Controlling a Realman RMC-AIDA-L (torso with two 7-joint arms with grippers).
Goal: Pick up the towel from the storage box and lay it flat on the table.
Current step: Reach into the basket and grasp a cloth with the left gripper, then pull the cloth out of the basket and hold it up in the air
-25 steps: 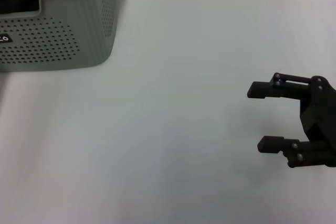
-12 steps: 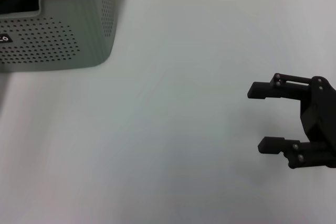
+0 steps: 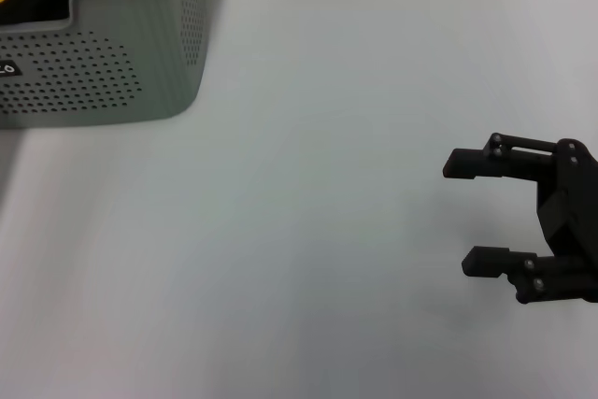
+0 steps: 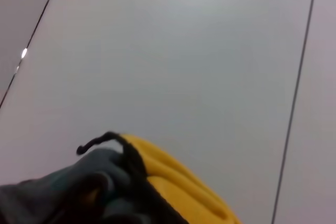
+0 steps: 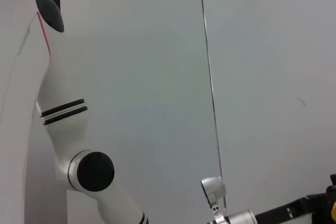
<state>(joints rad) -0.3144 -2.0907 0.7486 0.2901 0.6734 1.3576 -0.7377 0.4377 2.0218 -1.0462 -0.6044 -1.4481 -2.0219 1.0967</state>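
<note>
Pale grey-green perforated storage box (image 3: 103, 63) standing at far left of white bench (image 3: 327, 184); yellow and dark towel (image 4: 157, 182) bunched, black-edged, partly inside the box

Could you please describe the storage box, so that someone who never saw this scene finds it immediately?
On the large white table, look to the far left corner. There stands the pale grey-green plastic storage box with a wavy rim. Its rows of small round holes set it apart from the black right gripper, open at the near right.
</note>
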